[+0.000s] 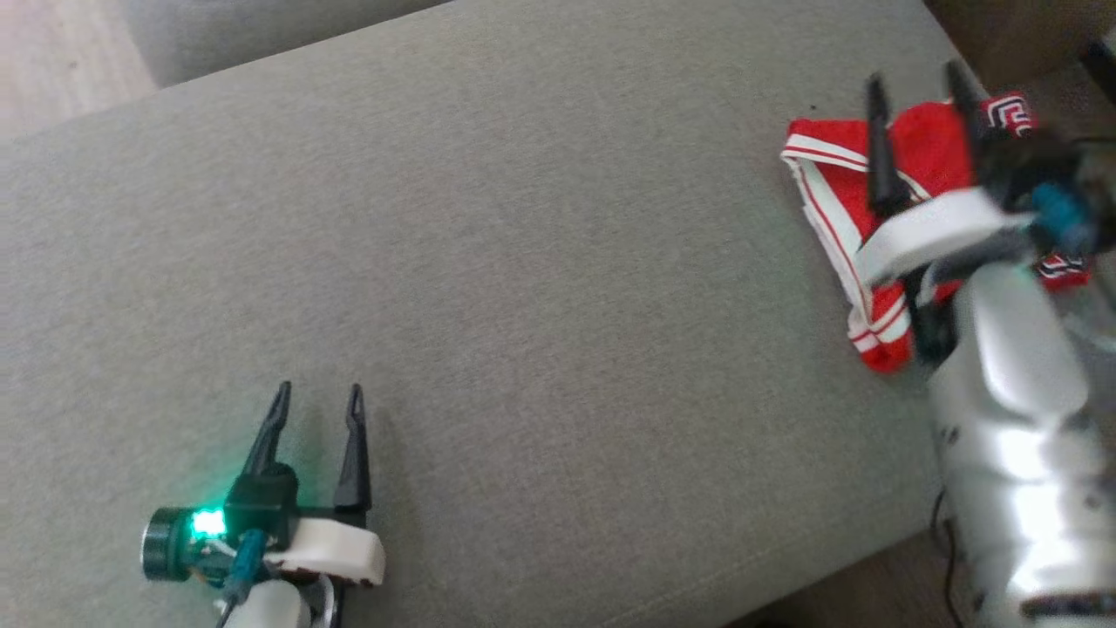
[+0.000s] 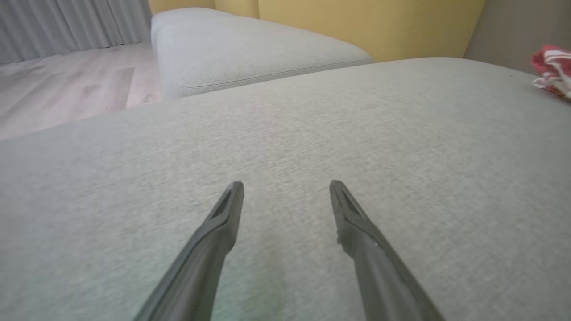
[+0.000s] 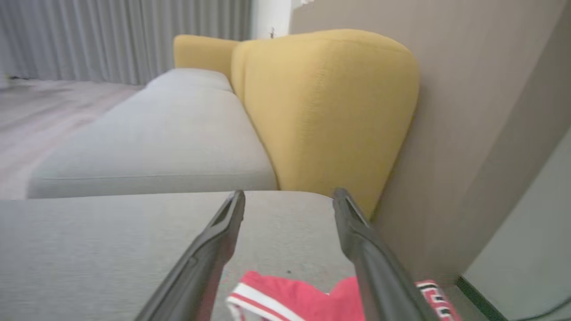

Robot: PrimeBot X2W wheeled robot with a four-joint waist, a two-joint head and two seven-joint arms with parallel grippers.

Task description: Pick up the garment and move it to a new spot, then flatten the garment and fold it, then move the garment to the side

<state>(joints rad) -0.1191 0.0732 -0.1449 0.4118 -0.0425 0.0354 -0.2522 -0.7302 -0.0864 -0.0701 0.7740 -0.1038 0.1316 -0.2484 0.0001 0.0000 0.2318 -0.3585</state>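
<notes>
Here's the big grey cushion, and the garment lies at its far right corner, close to the edge. It's red with white stripes and bunched into a compact, roughly folded pile, flat on the cushion fabric.

The right gripper hangs over that same corner, directly above the garment. Its 2 dark fingers are spread wide with nothing pinched between them. The picture is blurred there, so I can't say whether the fingertips touch the cloth. From the right wrist, the right gripper shows the same wide gap, and the garment lies low between the 2 fingers, near their base.

At the cushion's near left corner, well apart from the garment, the left gripper is also wide open and holding nothing, with a green light glowing on its wrist. From the left wrist, the left gripper points across bare cushion fabric, and the garment is a red patch at the cushion's far right edge.

Beyond the cushion stands a yellow backrest.
</notes>
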